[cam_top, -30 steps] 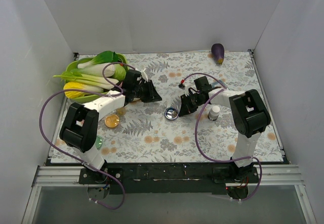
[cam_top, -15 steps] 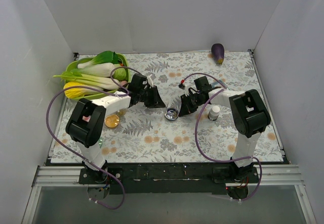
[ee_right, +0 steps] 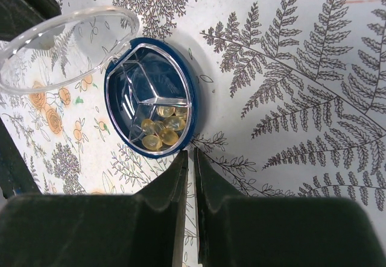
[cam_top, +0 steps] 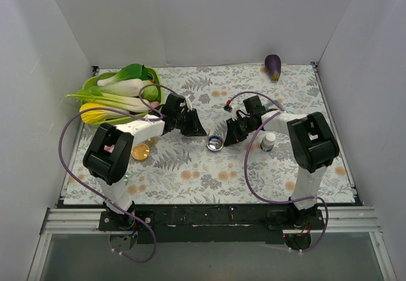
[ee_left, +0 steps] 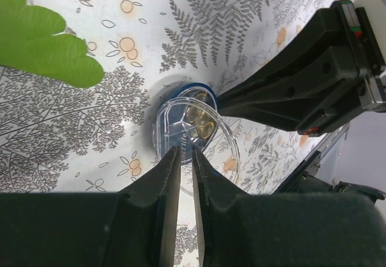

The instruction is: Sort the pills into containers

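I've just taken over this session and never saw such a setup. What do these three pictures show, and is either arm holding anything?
Two robot arms are bolted at the near edge of a floral table, each ending in a two-finger gripper. The wide picture looks down from above and behind them; the other two come from a camera on each wrist. On the table lie leafy greens, an eggplant, a white bottle, an orange dish and, between the arms, a round blue pill case, its clear lid open, yellow pills in one compartment. The left gripper and the right gripper both sit at the case's edge, fingers nearly together; whether either clamps anything I cannot tell.
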Robot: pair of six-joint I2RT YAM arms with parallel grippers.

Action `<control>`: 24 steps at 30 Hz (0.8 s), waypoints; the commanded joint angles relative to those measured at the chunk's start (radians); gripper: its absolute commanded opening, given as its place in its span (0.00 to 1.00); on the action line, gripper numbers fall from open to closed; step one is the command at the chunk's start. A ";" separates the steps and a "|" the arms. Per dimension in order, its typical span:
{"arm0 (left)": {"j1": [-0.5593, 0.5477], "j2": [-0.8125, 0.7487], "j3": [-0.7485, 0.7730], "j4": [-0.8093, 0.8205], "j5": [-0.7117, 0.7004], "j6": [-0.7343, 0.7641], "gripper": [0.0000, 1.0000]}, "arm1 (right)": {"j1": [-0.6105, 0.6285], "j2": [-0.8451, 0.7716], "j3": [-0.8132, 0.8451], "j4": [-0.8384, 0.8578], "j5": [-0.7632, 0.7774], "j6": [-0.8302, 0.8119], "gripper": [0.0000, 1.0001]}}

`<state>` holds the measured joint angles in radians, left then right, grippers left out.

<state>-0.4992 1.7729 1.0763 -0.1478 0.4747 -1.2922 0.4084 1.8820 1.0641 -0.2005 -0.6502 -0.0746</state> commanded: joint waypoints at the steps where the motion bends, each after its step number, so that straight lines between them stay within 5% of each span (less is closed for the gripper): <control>1: 0.001 -0.059 0.025 -0.019 -0.064 -0.007 0.14 | 0.009 -0.021 0.011 -0.005 0.008 -0.007 0.15; 24: -0.007 -0.076 -0.002 0.050 0.067 -0.045 0.13 | 0.018 -0.011 0.031 -0.008 0.012 0.001 0.15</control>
<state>-0.4988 1.7283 1.0763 -0.1257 0.5045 -1.3285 0.4206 1.8820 1.0645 -0.2008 -0.6502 -0.0738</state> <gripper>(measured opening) 0.138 0.148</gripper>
